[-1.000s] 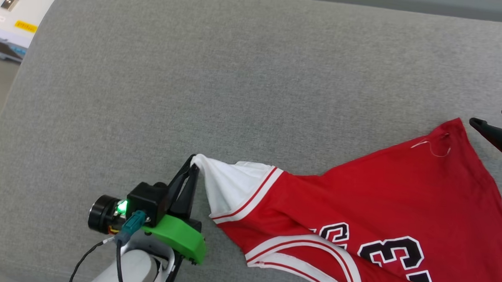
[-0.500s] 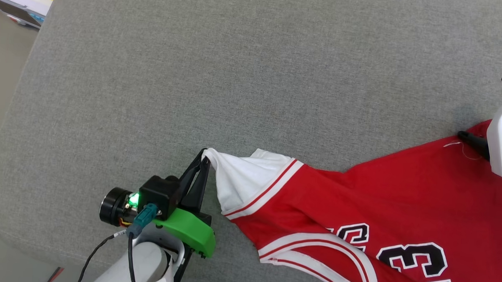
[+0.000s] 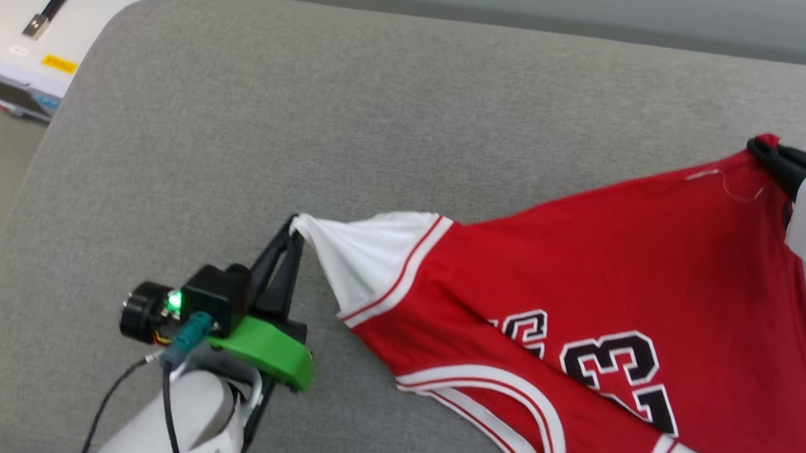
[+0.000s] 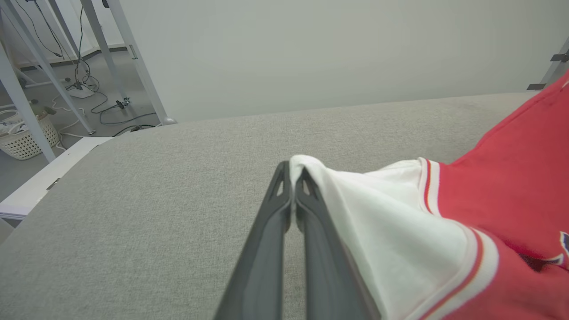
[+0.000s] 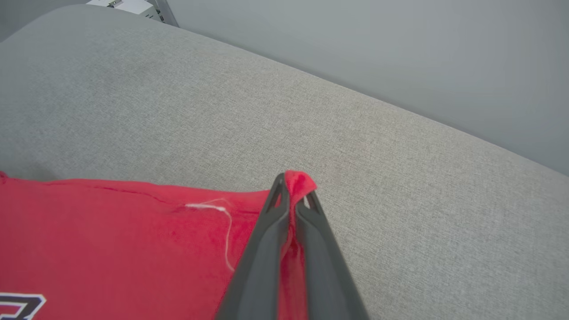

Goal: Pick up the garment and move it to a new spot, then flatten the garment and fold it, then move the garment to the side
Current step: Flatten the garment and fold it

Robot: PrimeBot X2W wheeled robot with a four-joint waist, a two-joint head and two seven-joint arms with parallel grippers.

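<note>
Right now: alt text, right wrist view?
The right end effector is shut on a red corner of the garment, which spreads toward the lower left over a grey cushion. A loose white thread lies on the fabric.

The garment (image 3: 576, 273) is displaying the number "23" in black, white-outlined digits; the adjoining lettering is reading only partially.

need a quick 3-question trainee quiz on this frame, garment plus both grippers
1. True or false: the left gripper is shut on the garment's white sleeve.
2. The right gripper is: A) open above the garment; B) shut on the garment; C) shut on nothing.
3. Which number is printed on the garment?
Key: 1 true; 2 B; 3 the number 23.
</note>
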